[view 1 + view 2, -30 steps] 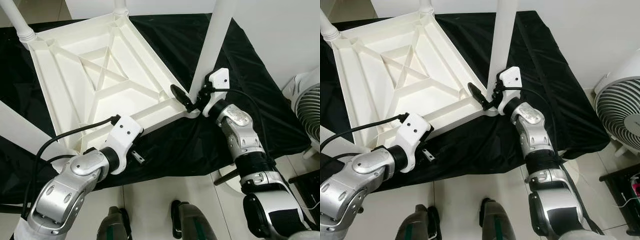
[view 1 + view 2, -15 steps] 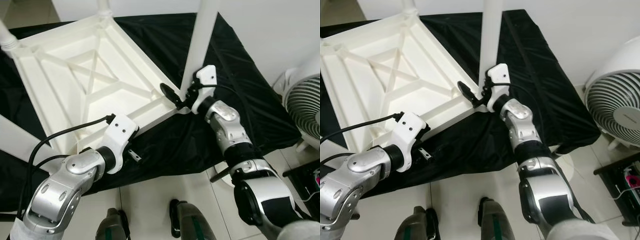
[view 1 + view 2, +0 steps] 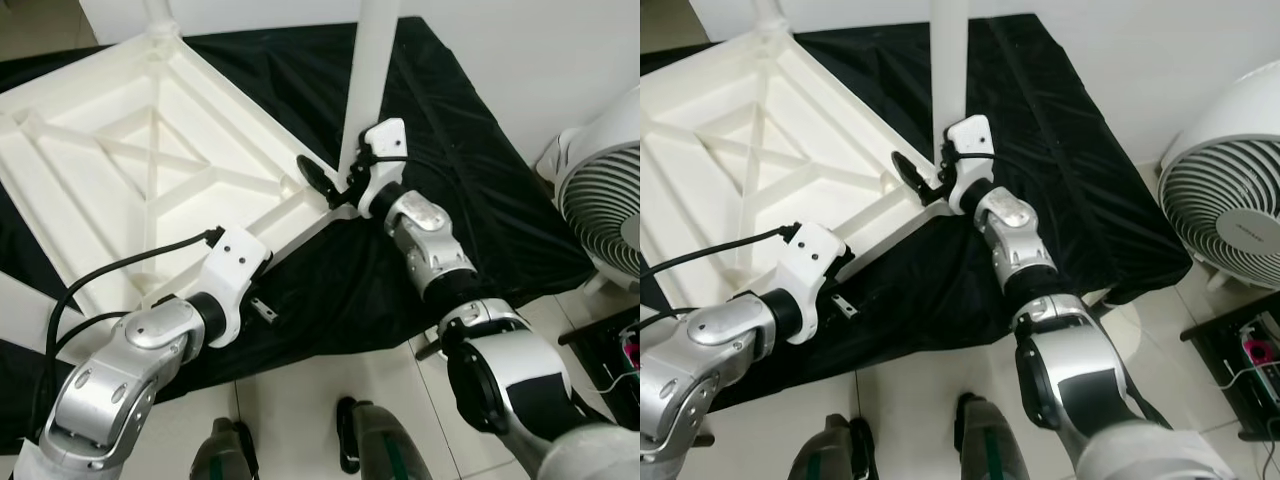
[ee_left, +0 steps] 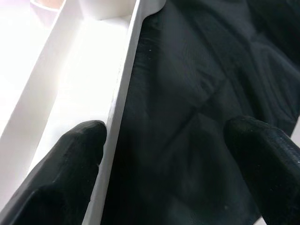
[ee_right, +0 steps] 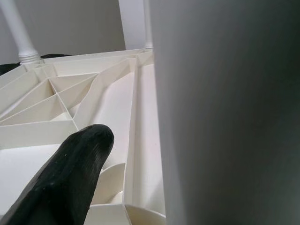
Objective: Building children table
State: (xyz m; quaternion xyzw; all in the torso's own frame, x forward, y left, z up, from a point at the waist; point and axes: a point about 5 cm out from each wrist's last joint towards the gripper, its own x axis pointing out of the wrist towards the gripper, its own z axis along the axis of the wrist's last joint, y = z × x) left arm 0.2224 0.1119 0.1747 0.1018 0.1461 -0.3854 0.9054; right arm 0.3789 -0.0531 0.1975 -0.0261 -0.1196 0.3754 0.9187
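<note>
We see the upturned white plastic ribbed tabletop [image 3: 150,170] at upper left on a black cloth [image 3: 440,160]. Our right gripper [image 3: 335,190] is open beside the upright white round leg [image 3: 370,70] at centre top; our left gripper [image 4: 164,154], fingers spread, straddles the tabletop's near rim.

The upturned table [image 3: 150,150] is plain white with an X of white ribs, and its leg [image 3: 368,75] beside the right gripper [image 3: 335,190] is white too. Under the left gripper [image 4: 168,154], the cloth [image 3: 440,170] is solid black.
</note>
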